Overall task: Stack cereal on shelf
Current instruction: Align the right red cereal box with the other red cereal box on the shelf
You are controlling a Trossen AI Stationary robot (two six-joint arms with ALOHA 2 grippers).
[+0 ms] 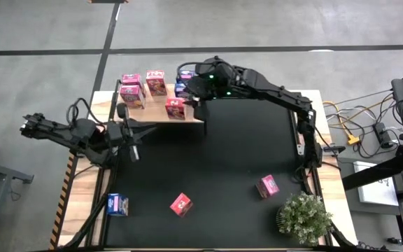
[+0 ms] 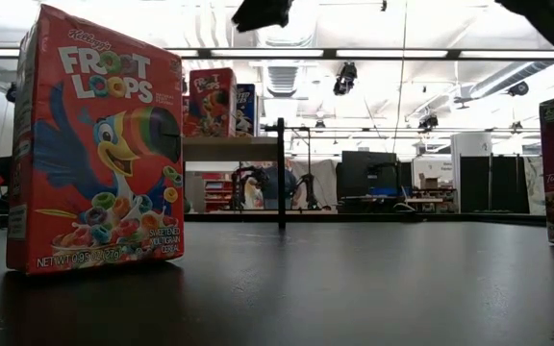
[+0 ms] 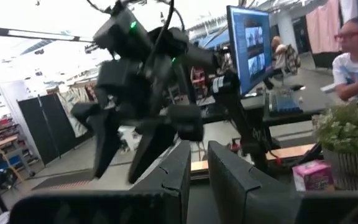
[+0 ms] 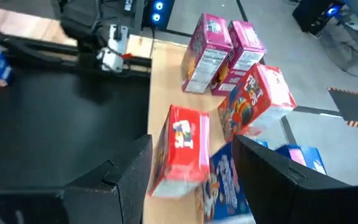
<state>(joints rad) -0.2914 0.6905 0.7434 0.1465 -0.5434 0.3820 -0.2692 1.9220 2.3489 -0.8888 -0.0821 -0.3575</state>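
While the high view shows the right gripper [image 1: 187, 85] over the shelf's [image 1: 194, 117] right end, only its wrist view shows the fingers spread above a blue cereal box [image 4: 225, 183] there. Up close, the low view reads "Froot Loops" on a red box [image 2: 94, 144]. The left gripper [image 1: 133, 136], fingers nearly together, waits at the table's [image 1: 208, 168] left edge. A plant [image 1: 303, 217] sits at the front right corner.

A red Froot Loops box [image 2: 94, 144] stands upright near the camera, the shelf [image 2: 231, 148] behind it
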